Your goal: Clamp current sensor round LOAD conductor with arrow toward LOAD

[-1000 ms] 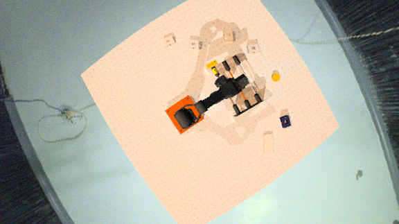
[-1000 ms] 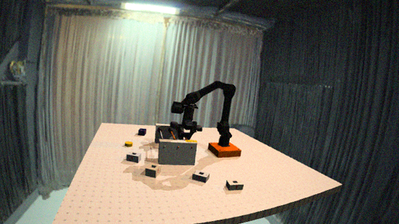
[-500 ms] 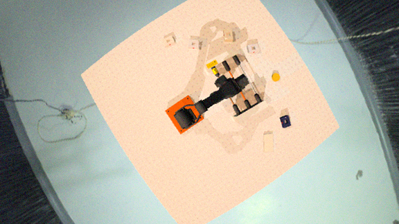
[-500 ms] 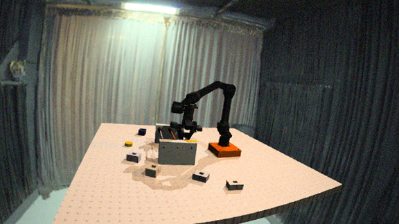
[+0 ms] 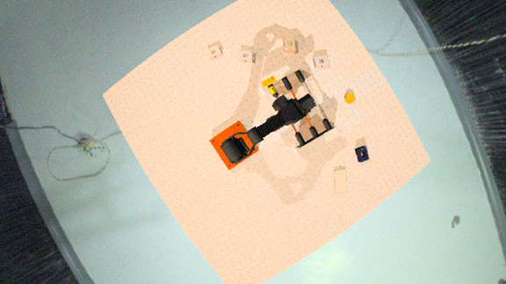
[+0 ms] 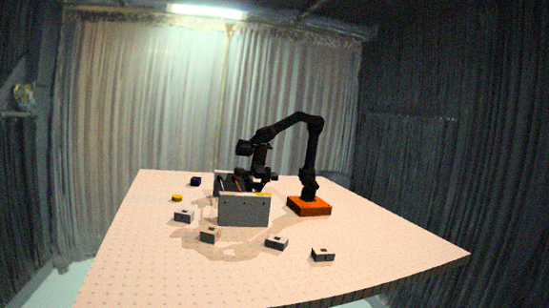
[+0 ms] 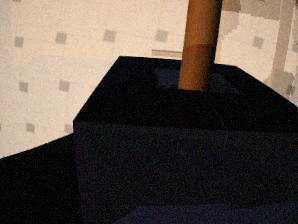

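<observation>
Pale tabletop (image 5: 182, 155) (image 6: 153, 271) (image 7: 35, 60), dark sensor (image 7: 185, 155) btwn hand's fingers, orange conductor (image 7: 200, 45).

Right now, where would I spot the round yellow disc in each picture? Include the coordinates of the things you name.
Top: the round yellow disc (image 5: 349, 98) (image 6: 176, 198) is right of centre, to the right of the black arm (image 5: 273, 123) (image 6: 312, 152).
Exterior: left of centre, toward the left edge of the table.
Wrist: not in it.
Shared landmark: the orange base (image 5: 218, 142) (image 6: 320, 209), in the top and exterior views only.

The boxy, dark navy sensor (image 7: 185, 165) sits around an orange-brown conductor (image 7: 201, 45).
</observation>
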{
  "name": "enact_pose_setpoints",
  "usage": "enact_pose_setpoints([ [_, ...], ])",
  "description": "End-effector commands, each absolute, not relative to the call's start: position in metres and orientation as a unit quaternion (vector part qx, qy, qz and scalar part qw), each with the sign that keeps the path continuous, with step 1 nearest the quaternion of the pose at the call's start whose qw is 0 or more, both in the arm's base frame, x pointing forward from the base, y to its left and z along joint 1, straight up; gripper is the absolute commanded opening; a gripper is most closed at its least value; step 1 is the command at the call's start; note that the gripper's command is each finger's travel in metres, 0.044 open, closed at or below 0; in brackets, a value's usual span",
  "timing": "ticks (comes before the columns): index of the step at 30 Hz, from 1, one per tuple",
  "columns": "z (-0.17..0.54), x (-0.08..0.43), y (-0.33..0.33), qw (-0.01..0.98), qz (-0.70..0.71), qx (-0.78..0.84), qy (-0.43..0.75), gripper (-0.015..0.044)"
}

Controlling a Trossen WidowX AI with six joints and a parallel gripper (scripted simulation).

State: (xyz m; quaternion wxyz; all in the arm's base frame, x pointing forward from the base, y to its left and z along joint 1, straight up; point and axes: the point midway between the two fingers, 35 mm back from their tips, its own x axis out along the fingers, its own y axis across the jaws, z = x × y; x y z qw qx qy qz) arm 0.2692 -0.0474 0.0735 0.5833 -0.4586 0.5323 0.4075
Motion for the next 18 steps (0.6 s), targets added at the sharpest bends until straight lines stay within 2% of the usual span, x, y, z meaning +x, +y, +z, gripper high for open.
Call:
enact_pose_setpoints([
  [1, 0.0735, 0.2692, -0.0474, 0.583, 0.408, -0.459, 0.532, 0.0141],
  [5, 0.0735, 0.2692, -0.0474, 0.583, 0.408, -0.459, 0.532, 0.0115],
  [9, 0.0756, 0.2691, -0.0474, 0.579, 0.413, -0.453, 0.538, 0.0010],
  [10, 0.0767, 0.2691, -0.0474, 0.576, 0.416, -0.450, 0.541, 0.0000],
  [18, 0.0749, 0.2667, -0.0469, 0.577, 0.415, -0.452, 0.539, 0.0000],
])
